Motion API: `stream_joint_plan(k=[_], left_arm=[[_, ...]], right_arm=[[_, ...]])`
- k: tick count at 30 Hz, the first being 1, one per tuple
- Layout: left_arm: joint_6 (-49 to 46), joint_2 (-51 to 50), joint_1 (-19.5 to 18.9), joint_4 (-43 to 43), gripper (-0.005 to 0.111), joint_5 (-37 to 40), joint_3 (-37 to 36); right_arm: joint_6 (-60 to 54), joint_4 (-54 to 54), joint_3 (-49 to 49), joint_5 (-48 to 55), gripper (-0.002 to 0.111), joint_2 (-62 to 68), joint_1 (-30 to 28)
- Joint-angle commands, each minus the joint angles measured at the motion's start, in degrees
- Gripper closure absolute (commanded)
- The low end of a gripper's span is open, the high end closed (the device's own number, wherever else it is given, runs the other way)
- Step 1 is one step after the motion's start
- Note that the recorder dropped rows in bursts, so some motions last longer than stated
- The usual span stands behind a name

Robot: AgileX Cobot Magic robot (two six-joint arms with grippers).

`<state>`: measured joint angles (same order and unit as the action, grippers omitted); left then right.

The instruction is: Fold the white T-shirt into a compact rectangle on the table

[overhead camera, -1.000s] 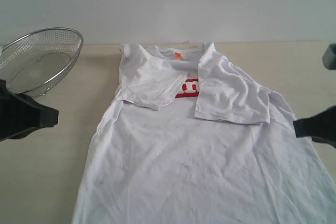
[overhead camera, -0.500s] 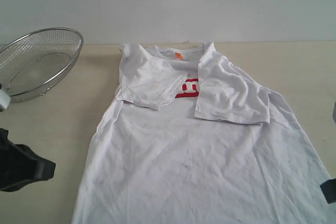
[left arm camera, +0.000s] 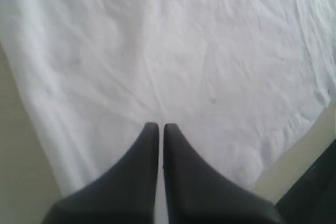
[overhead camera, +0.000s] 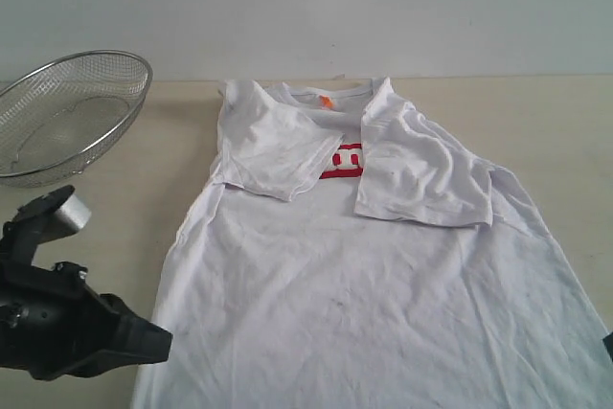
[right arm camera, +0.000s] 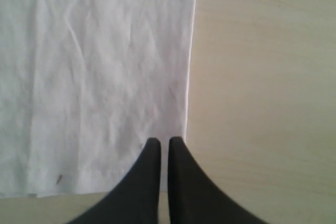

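Pale beige wood-grain desk (overhead camera: 536, 131) runs back to a plain white wall. On it the soft white short-sleeved T-shirt (overhead camera: 364, 304) lies face up in mid-frame, with its long axis running from the collar at the top to the hem at the bottom edge. Both sleeves are folded in over the red lettering. The left tool (left arm camera: 157, 125), fingers pressed together and empty, hangs over the lower-left hem corner. The right tool (right arm camera: 164, 140), likewise pressed together and empty, sits at the lower-right corner. Neither looks clearly nearer. The silver wire-mesh basket (overhead camera: 57, 131) at upper left stands apart from the cloth and blocks nothing.
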<state>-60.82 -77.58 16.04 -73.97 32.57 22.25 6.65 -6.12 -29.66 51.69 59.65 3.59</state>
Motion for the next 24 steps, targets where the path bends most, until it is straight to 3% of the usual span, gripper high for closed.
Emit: stream_joint_plan(k=[1, 8, 10, 12, 13, 15, 19, 24], left_arm=[[-8.9, -6.0, 0.6, -8.1, 0.102, 0.3, -0.2], [-13.2, -9.7, 1.6, -11.3, 0.102, 3.5, -0.2], [-13.6, -9.7, 2.5, -11.3, 0.102, 3.2, -0.2], [-13.9, -9.7, 3.2, -11.3, 0.102, 3.0, -0.2], [-15.0, -9.7, 3.8, -12.0, 0.102, 2.8, -0.2], [-15.5, -9.7, 4.0, -12.4, 0.102, 2.8, -0.2], [-15.5, -9.7, 4.0, -12.4, 0.102, 0.9, -0.2], [-15.5, -9.7, 4.0, -12.5, 0.102, 0.1, -0.2]], right_arm=[[1.5, -0.8, 0.3, 0.4, 0.108, 0.7, -0.2], [1.4, 4.1, -1.1, 5.0, 0.108, 8.6, -0.2], [1.4, 4.3, -1.1, 5.2, 0.101, 11.3, -0.2], [1.5, 4.3, -1.1, 5.1, 0.087, 13.6, -0.2], [2.3, 4.1, -1.1, 4.7, 0.066, 15.3, -0.2], [6.9, 0.5, -1.1, 4.4, 0.042, 17.2, -0.2], [12.4, -6.5, -1.1, 3.4, 0.041, 21.0, -0.2], [13.2, -6.5, -1.1, -0.3, 0.041, 25.1, -0.2]])
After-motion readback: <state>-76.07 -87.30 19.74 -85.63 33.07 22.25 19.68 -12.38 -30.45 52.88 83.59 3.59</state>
